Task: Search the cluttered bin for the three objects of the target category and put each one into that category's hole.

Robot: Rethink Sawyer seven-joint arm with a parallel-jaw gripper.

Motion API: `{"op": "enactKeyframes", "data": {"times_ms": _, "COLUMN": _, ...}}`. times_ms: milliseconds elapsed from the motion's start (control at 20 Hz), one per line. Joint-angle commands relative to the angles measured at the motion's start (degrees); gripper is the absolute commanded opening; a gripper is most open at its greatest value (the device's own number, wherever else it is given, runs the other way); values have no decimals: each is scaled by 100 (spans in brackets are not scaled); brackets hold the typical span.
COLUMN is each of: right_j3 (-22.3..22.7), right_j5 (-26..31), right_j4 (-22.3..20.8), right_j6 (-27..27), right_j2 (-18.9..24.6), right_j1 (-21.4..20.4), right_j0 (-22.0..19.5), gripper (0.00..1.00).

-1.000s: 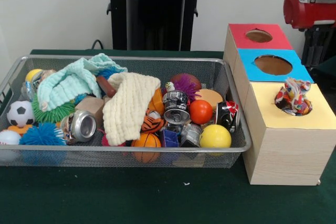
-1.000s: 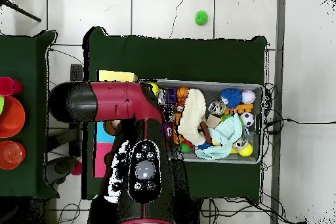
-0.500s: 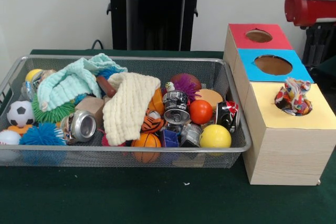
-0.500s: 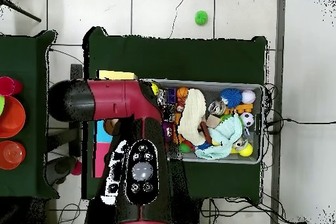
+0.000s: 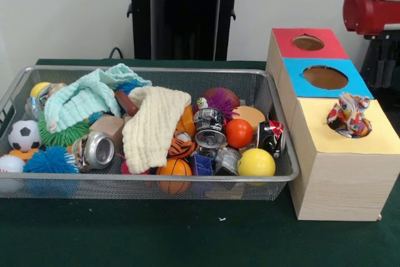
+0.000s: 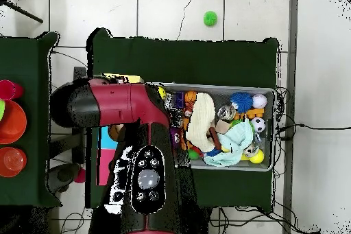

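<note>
Red arm point(image 6: 130, 108) bent (gripper in view)

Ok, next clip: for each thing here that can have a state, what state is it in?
bin: full of clutter, on the table.
confetti cloth: bunched in the yellow box's hole, part sticking out above it.
blue box hole: open, nothing visible inside.
red box hole: open, nothing visible inside.
cream waffle-knit cloth: draped over the pile.
mint-green towel: crumpled at the bin's end away from the boxes.
silver can: lying on its side.
gripper: closed or nearly so.
</note>
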Motion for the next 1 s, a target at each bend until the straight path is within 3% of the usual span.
{"op": "enactKeyframes", "data": {"times_ms": 50, "right_j3": 387, "right_j5": -330, "right_j4": -296, "right_j6": 656, "right_j2": 103, "right_j1": 287, "right_j0": -162, "gripper": 0}}
{"op": "enactKeyframes", "data": {"times_ms": 350, "right_j3": 534, "right_j5": -566, "right_j4": -345, "right_j6": 645, "right_j2": 149, "right_j1": 347, "right_j0": -242, "gripper": 0}}
{"op": "enactKeyframes", "data": {"times_ms": 1000, "right_j3": 341, "right_j5": -140, "right_j4": -519, "right_j6": 354, "right_j2": 134, "right_j1": 356, "right_j0": -263, "gripper": 0}}
